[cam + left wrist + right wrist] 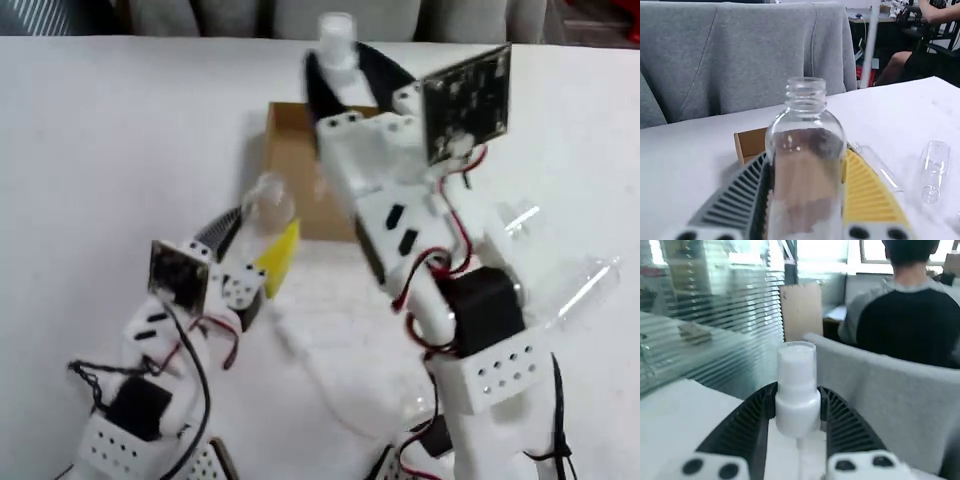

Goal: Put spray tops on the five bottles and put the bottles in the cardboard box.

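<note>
Looking down in the high view, the left gripper (262, 238) was clamped on an upright clear bottle (268, 203). The right gripper (340, 70) held a white spray top (336, 38) well apart from it, beyond the cardboard box (292, 165). In the left wrist view, the bottle's open neck (806, 90) pointed straight up between grey and yellow jaws. In the right wrist view, black jaws pinched the top's collar with its dip tube (799, 460) hanging down, so both long axes ran vertical. No writing could be read on either.
</note>
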Available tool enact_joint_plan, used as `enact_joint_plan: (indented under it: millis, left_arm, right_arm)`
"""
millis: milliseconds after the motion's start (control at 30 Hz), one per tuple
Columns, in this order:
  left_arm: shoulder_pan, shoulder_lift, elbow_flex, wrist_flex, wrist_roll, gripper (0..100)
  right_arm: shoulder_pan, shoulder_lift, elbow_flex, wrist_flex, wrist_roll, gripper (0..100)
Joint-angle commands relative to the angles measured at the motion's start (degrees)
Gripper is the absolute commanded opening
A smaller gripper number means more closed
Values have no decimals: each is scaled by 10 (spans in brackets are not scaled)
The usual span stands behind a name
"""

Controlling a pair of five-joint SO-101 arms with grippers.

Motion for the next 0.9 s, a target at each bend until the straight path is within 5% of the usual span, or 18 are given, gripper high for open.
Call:
enact_joint_plan:
  millis: [0,867]
  left_arm:
    - [4,-65,18,-16,-7,46]
    - [-18,-97,35,-18,-6,46]
  right_arm:
    - [-46,-8,-3,-90,-1,16]
    - [-81,-13,44,-130,0,17]
